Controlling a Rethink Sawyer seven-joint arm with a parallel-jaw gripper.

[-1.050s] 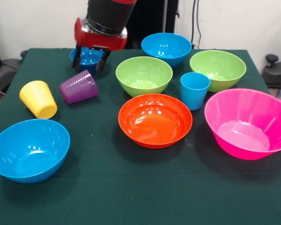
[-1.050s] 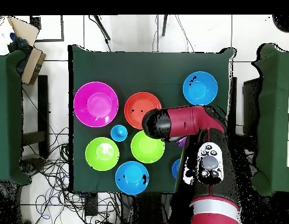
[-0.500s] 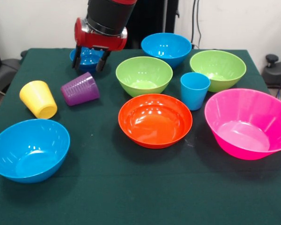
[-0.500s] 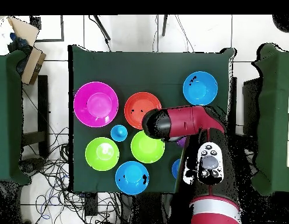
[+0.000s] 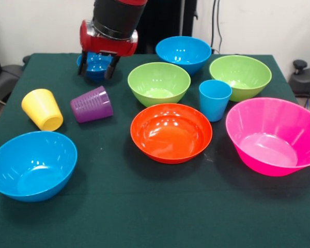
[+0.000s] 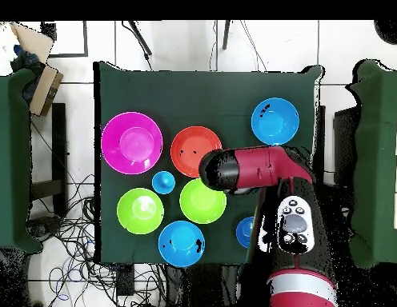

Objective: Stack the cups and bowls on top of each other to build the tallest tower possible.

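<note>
Dark green cloth covers the bench [image 5: 144, 217], with a pale wall behind it in the front view and tiled floor with tangled cables around it in the overhead view.

At the far left of the front view the tool [image 5: 97, 73] hangs from the red and black arm [image 5: 113, 20], its two dark fingers [image 5: 84, 68] spread wide and gripping nothing, their tips framing the small dark blue bowl [image 5: 95, 64] that sits behind them. Just in front of the tool the ribbed purple cup [image 5: 91, 105] lies on its side on the cloth, apart from the fingers. Beside it to the left, the yellow cup [image 5: 42, 109] also lies tipped over, its base toward the camera. A light blue bowl [image 5: 32, 165] stands upright near the front left corner.

To the right of the tool a lime green bowl [image 5: 158, 82] stands, with another light blue bowl [image 5: 183, 53] behind it and a second lime green bowl [image 5: 240, 76] further right. Between the two green bowls the light blue cup [image 5: 215, 99] stands upright. The orange bowl [image 5: 171, 132] sits in the middle of the bench, and the large pink bowl [image 5: 273, 135] is at the right. Nothing is stacked.

In the overhead view the arm covers the tool and both fallen cups.
</note>
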